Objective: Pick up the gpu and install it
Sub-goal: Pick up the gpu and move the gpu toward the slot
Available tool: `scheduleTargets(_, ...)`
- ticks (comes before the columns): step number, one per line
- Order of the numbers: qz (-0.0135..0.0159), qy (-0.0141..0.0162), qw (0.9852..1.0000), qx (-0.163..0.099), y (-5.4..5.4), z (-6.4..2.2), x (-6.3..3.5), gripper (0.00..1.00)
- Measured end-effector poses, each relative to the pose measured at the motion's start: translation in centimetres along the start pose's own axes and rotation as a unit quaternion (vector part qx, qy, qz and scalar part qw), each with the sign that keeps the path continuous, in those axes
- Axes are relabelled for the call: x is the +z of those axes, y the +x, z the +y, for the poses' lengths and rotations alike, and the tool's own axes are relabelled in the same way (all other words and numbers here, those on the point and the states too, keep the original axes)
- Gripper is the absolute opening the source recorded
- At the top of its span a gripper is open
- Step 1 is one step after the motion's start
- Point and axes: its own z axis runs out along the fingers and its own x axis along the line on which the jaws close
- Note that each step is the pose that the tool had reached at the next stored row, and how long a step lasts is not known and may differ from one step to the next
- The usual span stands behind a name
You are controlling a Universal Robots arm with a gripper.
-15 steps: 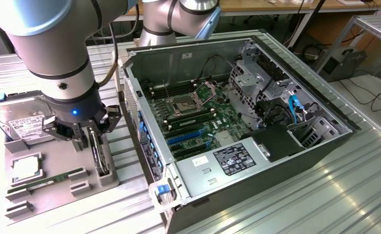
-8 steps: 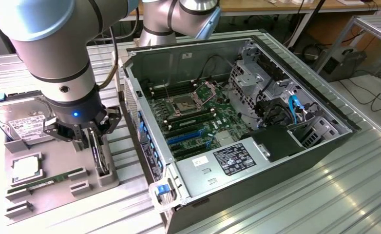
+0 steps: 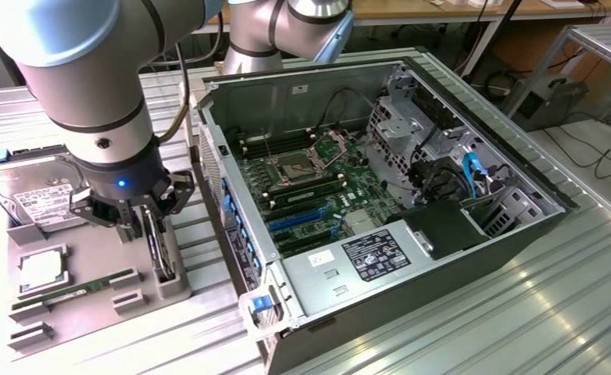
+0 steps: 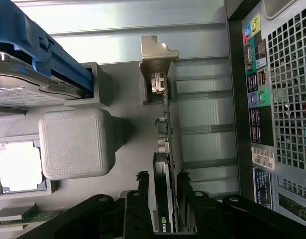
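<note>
The gpu (image 3: 161,248) is a thin dark card standing on edge in a grey slotted stand (image 3: 170,285), at the exterior view's left of the computer case. My gripper (image 3: 142,221) hangs directly over it, open, with one finger on each side of the card's upper edge. In the wrist view the gpu (image 4: 165,124) runs edge-on away from the gripper (image 4: 162,185), its silver end bracket (image 4: 156,54) at the far end. The black fingertips (image 4: 142,185) straddle the card, small gaps showing on both sides. The card rests in its stand.
The open computer case (image 3: 514,180) lies on its side, motherboard (image 3: 332,183) and blue expansion slots (image 3: 295,223) exposed. The grey parts tray (image 3: 97,320) holds a hard drive (image 3: 34,191), a processor (image 3: 40,269) and a green memory stick (image 3: 76,291). The case's rear ports (image 4: 257,89) stand beside the gpu.
</note>
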Motion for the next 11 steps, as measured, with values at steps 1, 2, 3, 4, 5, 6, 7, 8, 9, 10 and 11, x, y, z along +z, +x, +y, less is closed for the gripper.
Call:
scheduleTargets(1, 0.0000, 0.0000, 1.0000, 0.000, 0.00, 0.00, 0.03, 0.36)
scheduleTargets(2, 0.0000, 0.0000, 1.0000, 0.000, 0.00, 0.00, 0.05, 0.35)
scheduleTargets(3, 0.0002, 0.0002, 1.0000, 0.000, 0.00, -0.01, 0.05, 0.28)
scheduleTargets(4, 0.0002, 0.0002, 1.0000, 0.000, 0.00, -0.01, 0.05, 0.28)
scheduleTargets(5, 0.0002, 0.0002, 1.0000, 0.000, 0.00, -0.01, 0.06, 0.28)
scheduleTargets(6, 0.0002, 0.0001, 1.0000, 0.000, 0.01, -0.01, 0.06, 0.27)
scheduleTargets(7, 0.0001, 0.0001, 1.0000, 0.000, 0.00, -0.01, 0.07, 0.27)
scheduleTargets(8, 0.0001, 0.0000, 1.0000, 0.000, 0.00, -0.01, 0.08, 0.27)
scheduleTargets(9, 0.0000, 0.0000, 1.0000, 0.000, 0.00, -0.01, 0.08, 0.27)
scheduleTargets(10, 0.0001, 0.0001, 1.0000, 0.000, 0.00, -0.01, 0.07, 0.27)
scheduleTargets(11, 0.0004, 0.0001, 1.0000, 0.000, 0.01, 0.00, 0.08, 0.27)
